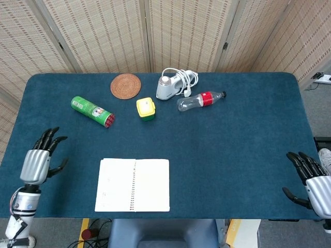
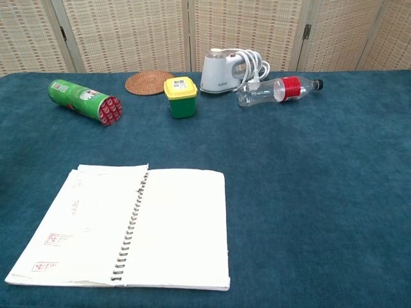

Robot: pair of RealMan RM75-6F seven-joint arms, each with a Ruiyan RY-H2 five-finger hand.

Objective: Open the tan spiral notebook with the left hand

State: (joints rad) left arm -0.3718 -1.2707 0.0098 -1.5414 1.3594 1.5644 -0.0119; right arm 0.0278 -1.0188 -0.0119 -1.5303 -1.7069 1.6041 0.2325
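Notebook (image 1: 132,185) open flat, spiral running front to back

This looks like a staged indoor test room: a blue cloth-covered counter (image 1: 232,134) stands before woven folding screens (image 1: 181,31), with grey floor and a power strip (image 1: 321,77) beyond its far right corner.

No text is legible in either view. The open notebook (image 2: 128,228) carries red stamp-like marks and faint handwriting on its left page, too small to read. The green can (image 2: 83,100), bottle (image 2: 279,90) with red label, and white appliance (image 2: 223,72) bear printing too blurred to read.
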